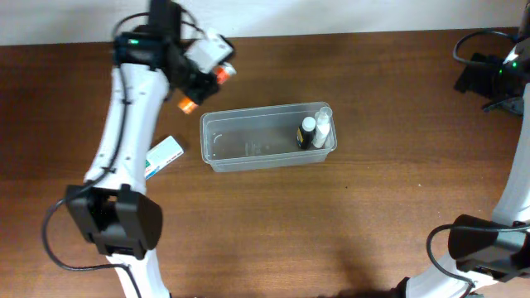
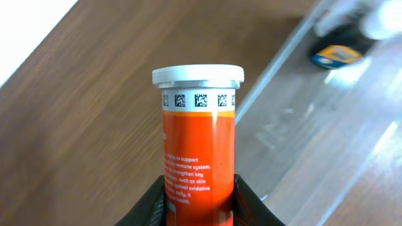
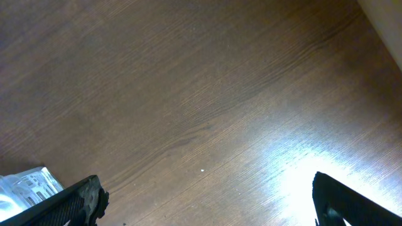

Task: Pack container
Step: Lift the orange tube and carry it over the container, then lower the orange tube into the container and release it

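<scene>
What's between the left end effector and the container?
Only bare wooden table, seen in the overhead view between the left end effector, shut on an orange tube, and the container.

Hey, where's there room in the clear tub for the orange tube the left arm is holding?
The tub is bare from its left wall to the bottles crowding its right end. Bare table also lies between the tub and the arm bases, past the carton. The left gripper holds the orange tube.
</scene>
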